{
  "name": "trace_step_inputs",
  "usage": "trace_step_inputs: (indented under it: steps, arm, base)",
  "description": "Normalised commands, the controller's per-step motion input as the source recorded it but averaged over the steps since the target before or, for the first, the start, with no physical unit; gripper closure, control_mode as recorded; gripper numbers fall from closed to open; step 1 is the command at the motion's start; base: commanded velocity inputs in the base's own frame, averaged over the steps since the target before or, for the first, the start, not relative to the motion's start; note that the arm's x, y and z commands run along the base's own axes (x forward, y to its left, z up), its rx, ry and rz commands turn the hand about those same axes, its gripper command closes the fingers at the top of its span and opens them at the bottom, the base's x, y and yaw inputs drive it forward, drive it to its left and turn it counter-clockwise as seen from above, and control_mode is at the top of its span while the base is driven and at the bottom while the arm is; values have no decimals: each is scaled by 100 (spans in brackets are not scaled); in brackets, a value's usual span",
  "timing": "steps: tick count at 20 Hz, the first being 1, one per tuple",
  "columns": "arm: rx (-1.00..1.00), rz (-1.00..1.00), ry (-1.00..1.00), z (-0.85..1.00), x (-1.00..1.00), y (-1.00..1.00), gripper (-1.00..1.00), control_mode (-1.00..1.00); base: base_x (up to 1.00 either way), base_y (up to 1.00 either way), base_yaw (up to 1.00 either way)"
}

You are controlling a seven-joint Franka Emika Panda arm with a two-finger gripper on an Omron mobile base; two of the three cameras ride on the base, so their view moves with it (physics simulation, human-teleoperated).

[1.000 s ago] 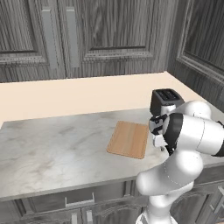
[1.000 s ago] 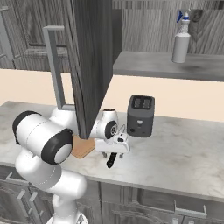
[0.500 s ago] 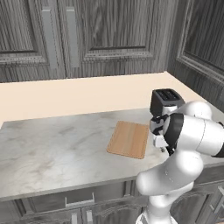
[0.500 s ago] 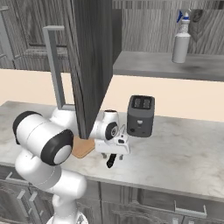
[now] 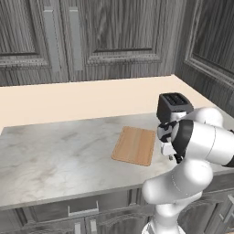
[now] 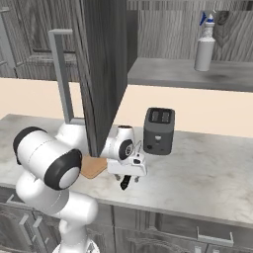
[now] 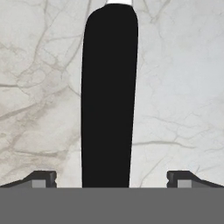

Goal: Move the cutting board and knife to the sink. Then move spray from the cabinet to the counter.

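Note:
The knife (image 7: 109, 96) lies on the marbled counter (image 5: 59, 155), its black handle running straight between my fingertips (image 7: 41, 178) in the hand view, with a sliver of blade at the top. My gripper (image 7: 111, 178) is open, low over the handle, jaws wide on either side and apart from it. In the right base view the gripper (image 6: 126, 184) points down at the counter just right of the cutting board (image 6: 94, 167). The wooden cutting board (image 5: 135, 145) lies flat left of the toaster. The spray (image 6: 205, 42) stands on the shelf of the open cabinet (image 6: 104, 74). The sink is out of view.
A black toaster (image 5: 173, 107) stands on the counter right behind my hand, also visible as the toaster (image 6: 159, 131) in the right base view. The open cabinet door hangs over the arm. Bare counter (image 6: 207, 173) stretches to the right and left.

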Motion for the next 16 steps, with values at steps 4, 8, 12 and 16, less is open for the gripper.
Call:
trace_step_inputs:
  steps: [4, 8, 12, 16]
  arm:
    - [0, 0, 0, -14, -17, 0, -100, -100]
    - [0, 0, 2, -8, -2, 0, -100, -100]
    - [0, 0, 1, -20, -33, 0, -100, -100]
    - [0, 0, 0, -15, -26, 0, -100, -100]
  base:
    - [0, 0, 0]
    - [0, 0, 0]
    - [0, 0, 0]
    - [0, 0, 0]
